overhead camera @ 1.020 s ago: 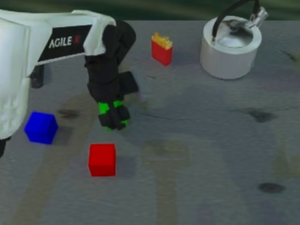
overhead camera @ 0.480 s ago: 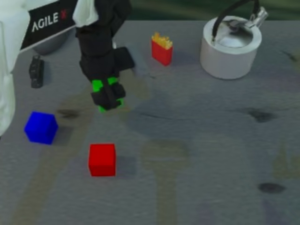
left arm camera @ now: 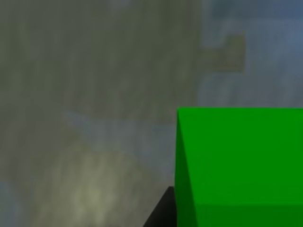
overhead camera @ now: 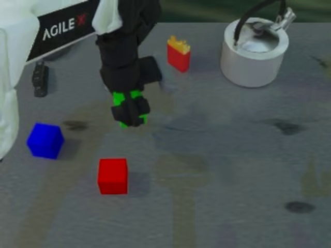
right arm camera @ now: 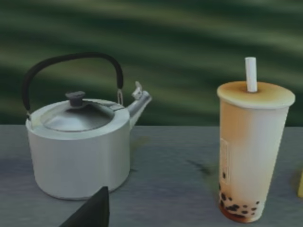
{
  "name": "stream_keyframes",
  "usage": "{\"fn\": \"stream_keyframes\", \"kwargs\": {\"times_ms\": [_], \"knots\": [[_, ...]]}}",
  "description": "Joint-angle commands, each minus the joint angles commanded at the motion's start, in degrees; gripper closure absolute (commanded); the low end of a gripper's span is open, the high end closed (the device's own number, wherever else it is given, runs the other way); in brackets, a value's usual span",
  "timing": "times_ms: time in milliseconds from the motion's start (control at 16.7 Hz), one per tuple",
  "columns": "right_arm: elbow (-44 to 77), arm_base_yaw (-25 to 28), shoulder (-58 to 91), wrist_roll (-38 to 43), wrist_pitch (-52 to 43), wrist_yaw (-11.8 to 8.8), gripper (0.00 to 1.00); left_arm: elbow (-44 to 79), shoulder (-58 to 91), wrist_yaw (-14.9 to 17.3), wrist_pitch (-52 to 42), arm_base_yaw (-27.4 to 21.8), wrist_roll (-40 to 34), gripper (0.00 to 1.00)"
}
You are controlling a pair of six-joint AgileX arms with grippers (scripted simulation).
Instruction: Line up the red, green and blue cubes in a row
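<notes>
Left gripper (overhead camera: 130, 112) now further right; fingers clenched on green cube (left arm camera: 239, 165); behind red cube (overhead camera: 113, 176).

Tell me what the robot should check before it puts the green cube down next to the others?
1. Green cube held in the left gripper: ok, fingers shut on it.
2. Red cube sitting free on the table: ok.
3. Blue cube sitting free, toward the table's left: ok.
4. Red and blue already in a straight row: not ok, blue sits farther back than red.
5. Bare table beside the red cube for setting down: ok.
6. Right gripper out of the way: cannot tell, it is not in the top view.
</notes>
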Motion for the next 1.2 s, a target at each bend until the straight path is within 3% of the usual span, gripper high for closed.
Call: {"fn": "stream_keyframes", "kwargs": {"times_ms": [300,420,840,1200], "knots": [[0.0,0.0,0.0,0.0,0.0,0.0,0.0,-8.23,-6.64,-0.22,1.25,-13.37,-0.47,1.0],[0.0,0.0,0.0,0.0,0.0,0.0,0.0,-10.53,-8.65,-0.32,1.71,-16.32,-0.67,1.0],[0.0,0.0,0.0,0.0,0.0,0.0,0.0,-11.6,-8.63,-0.37,2.74,-16.65,-0.77,1.0],[0.0,0.0,0.0,0.0,0.0,0.0,0.0,-18.83,-4.71,-0.31,14.41,-17.05,-0.83,1.0]]}}
